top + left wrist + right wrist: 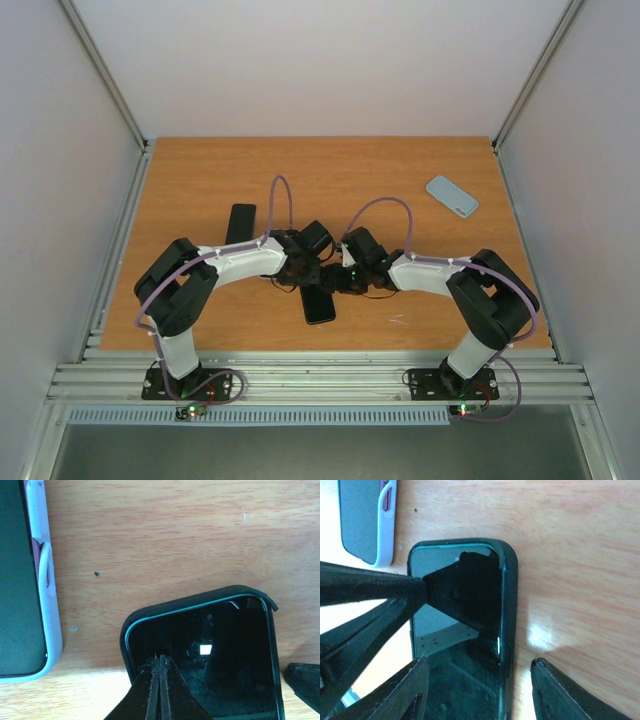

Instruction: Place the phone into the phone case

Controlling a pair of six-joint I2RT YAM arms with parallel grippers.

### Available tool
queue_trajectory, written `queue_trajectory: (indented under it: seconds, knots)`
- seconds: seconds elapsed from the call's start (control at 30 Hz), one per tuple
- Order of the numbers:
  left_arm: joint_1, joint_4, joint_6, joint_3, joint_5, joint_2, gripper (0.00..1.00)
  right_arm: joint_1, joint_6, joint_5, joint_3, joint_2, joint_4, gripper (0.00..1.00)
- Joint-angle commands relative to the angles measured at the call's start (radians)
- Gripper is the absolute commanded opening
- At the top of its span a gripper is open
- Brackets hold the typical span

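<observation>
Left gripper (161, 661), clenched empty, presses the phone (235, 680) glass; right gripper (482, 690) straddles it, released: a slip could leave the phone case (175, 611) lip unseated at one o'clock in the left wrist view.

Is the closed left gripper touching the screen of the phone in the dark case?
Touching. In the right wrist view, the tip of the left gripper meets its own reflection on the glossy screen of the phone, with no gap between them.
</observation>
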Motion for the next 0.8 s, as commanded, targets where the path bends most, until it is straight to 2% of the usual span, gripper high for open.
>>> queue_trajectory:
  seconds: [0.0,0.47,0.63,0.77]
  knots:
    - [-0.010,-0.010,-0.021,-0.091,0.059,0.120,0.02,0.010,0.002,0.038,-0.032,-0.057,-0.054,0.58]
    - [-0.003,0.034,-0.023,-0.177,0.124,0.144,0.03,0.079,0.000,0.143,-0.054,-0.175,-0.155,0.58]
    - [0.017,0.152,-0.038,-0.254,0.214,0.162,0.03,0.115,0.001,0.166,-0.052,-0.189,-0.164,0.58]
    - [0.022,0.188,-0.047,-0.275,0.247,0.157,0.03,0.147,-0.011,0.211,-0.025,-0.173,-0.202,0.58]
